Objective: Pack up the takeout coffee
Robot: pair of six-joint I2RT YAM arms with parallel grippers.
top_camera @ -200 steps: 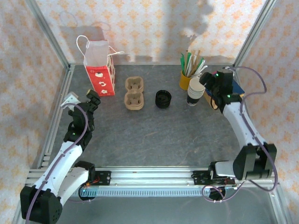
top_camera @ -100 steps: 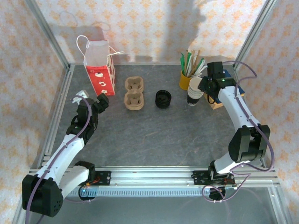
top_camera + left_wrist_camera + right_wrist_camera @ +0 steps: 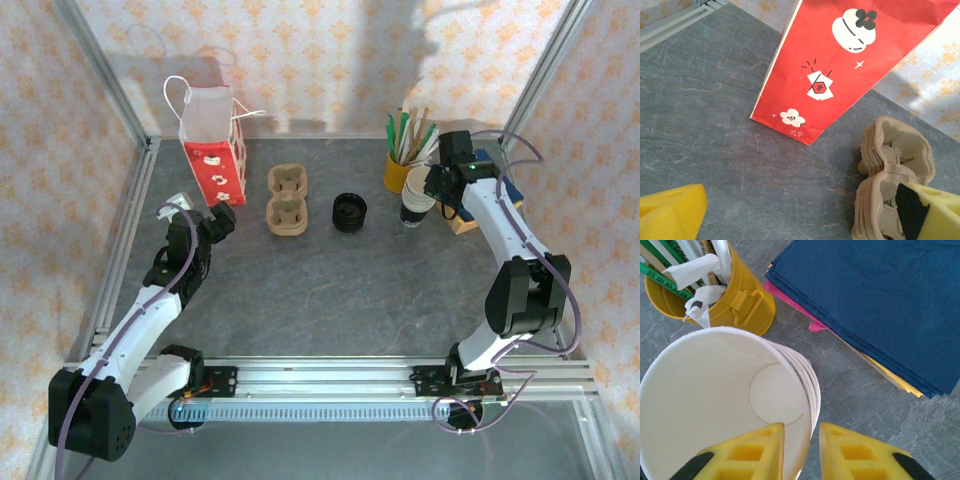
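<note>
1. Paper cup [image 3: 715,405]: white inside, topmost of a nested stack, upright at the far right of the worktop [image 3: 350,290], just beside the yellow stick cup [image 3: 745,305].
2. Black lid [image 3: 349,212]: mid-worktop, between the stack and the pulp carrier [image 3: 895,165].
3. Right tool [image 3: 802,432]: one finger inside the paper cup, one outside, astride its rim; whether it grips cannot be told.
4. Left tool [image 3: 800,200]: jaws wide apart, empty, near the red bag [image 3: 840,60].

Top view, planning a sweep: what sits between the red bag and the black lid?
The brown carrier stack sits between bag and lid, shown in the top view.
</note>
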